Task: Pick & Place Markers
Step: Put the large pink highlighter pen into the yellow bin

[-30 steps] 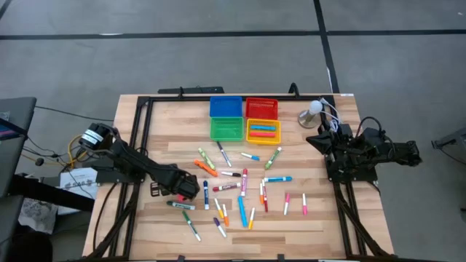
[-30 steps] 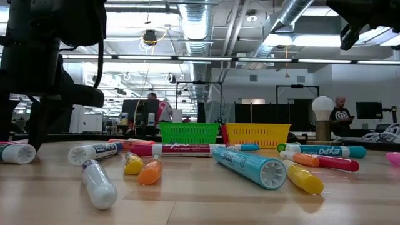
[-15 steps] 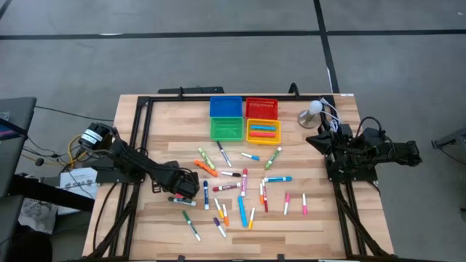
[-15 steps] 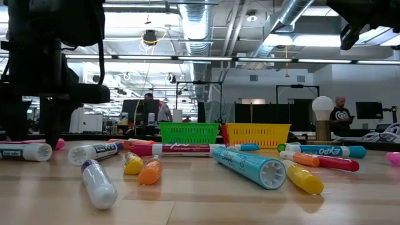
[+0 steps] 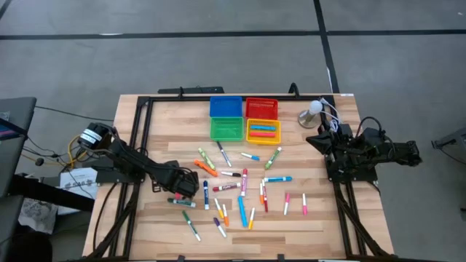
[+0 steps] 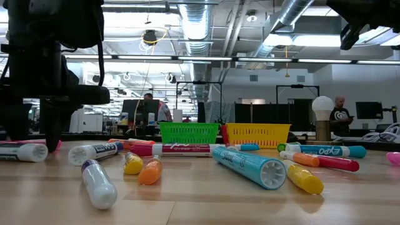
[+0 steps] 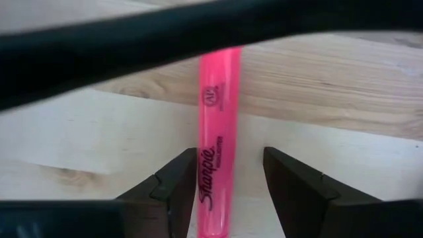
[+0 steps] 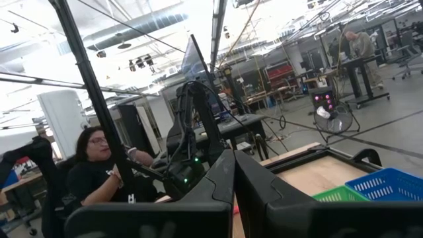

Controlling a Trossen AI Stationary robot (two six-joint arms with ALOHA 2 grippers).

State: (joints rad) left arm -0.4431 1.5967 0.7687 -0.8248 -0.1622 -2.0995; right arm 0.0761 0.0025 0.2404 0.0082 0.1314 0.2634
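Several markers lie scattered on the wooden table's middle. One pink marker lies flat on the wood under my left gripper. That gripper points down at the table's left and is open, with one finger on each side of the pink barrel. A clear gap shows at one finger. The other finger stands right at the barrel, and I cannot tell whether it touches. My right gripper is shut, raised at the table's right edge, and has nothing in it.
Blue, red, green and yellow bins stand together at the far middle, and the yellow one has markers in it. A white bulb-like lamp stands at the far right. A white marker lies close beside my left gripper.
My left gripper's fingers have shifted a little and now stand on either side of the pink marker, whose end has come into sight in the low view. The white marker beside them has slid slightly toward the table's right.
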